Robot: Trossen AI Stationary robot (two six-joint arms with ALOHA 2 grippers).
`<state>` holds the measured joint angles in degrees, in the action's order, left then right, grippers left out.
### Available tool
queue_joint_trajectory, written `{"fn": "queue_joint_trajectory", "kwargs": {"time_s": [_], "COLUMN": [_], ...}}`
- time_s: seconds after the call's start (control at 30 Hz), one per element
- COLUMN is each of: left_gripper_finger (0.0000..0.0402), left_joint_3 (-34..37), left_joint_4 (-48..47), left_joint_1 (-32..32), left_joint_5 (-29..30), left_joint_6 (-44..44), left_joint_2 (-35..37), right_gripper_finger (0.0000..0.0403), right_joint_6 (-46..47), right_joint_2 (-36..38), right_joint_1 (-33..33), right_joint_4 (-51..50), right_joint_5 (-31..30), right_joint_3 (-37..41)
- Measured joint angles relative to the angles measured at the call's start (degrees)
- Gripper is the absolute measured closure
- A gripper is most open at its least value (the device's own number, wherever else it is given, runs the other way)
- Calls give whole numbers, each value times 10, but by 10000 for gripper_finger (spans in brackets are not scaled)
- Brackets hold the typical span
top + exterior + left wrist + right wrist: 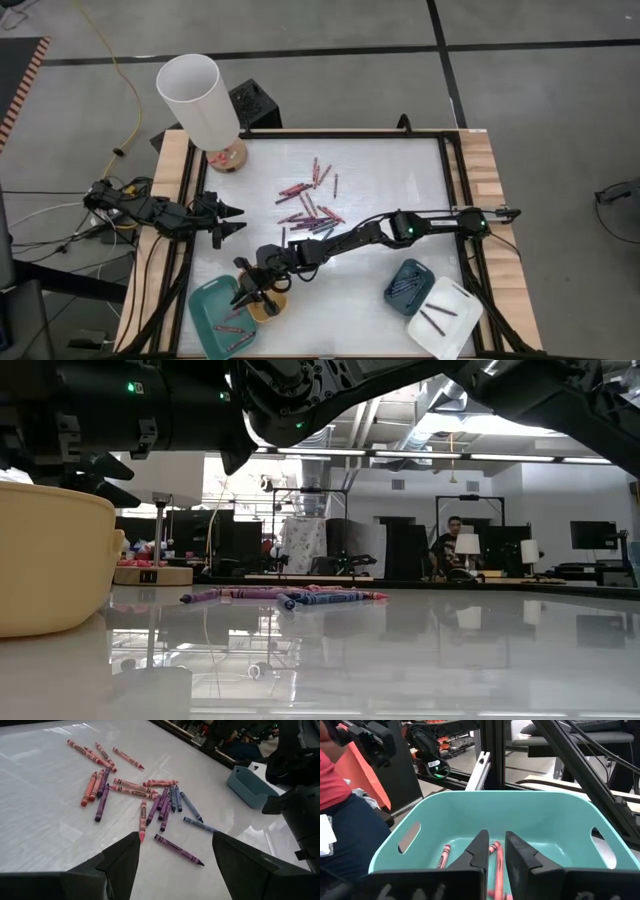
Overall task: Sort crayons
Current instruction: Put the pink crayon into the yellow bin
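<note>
A grey concrete floor surrounds the white table, which is framed by black rails and wooden side strips.

From above, a loose heap of crayons lies near the table's centre, toward twelve o'clock. The right gripper reaches across to the seven o'clock corner, over the teal tray and the yellow tray beside it. The left gripper waits at nine o'clock, fingers spread wide. At five o'clock sit a dark-blue tray and a white tray, each with a few sticks in it. A white cylinder stands at eleven o'clock.

At table height, the pile shows as a low line mid-table, with plenty of bare surface in front of it. A person sits far back in the room.

The left wrist camera shows about two dozen red, pink, purple and blue crayons not yet sorted.

The right wrist camera looks down into the teal tray, where several pink-red crayons lie. Its fingers stand slightly apart with a pink crayon showing through the gap; whether they grip it I cannot tell.

My judgement: sorting is under way, with most left. The tray walls are the tight edges.
</note>
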<state>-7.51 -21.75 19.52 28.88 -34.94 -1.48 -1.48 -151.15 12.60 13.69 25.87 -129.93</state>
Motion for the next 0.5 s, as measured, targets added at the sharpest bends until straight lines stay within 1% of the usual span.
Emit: {"fn": "queue_joint_trajectory", "kwargs": {"time_s": [0.17, 0.27, 0.4, 0.5], "left_gripper_finger": [161, 161, 161, 161], "left_joint_3": [0, 0, 0, 0], "left_joint_4": [0, 0, 0, 0], "left_joint_1": [0, 0, 0, 0], "left_joint_5": [0, 0, 0, 0], "left_joint_6": [0, 0, 0, 0], "left_joint_2": [0, 0, 0, 0], "right_gripper_finger": [341, 341, 341, 341], "right_joint_6": [6, 10, 4, -19], "right_joint_2": [1, 18, 65, 104], "right_joint_1": [-3, -9, -32, -52], "right_joint_4": [-1, -33, -136, -255], "right_joint_5": [-4, -4, -5, -11], "right_joint_3": [0, 0, -1, -1]}}
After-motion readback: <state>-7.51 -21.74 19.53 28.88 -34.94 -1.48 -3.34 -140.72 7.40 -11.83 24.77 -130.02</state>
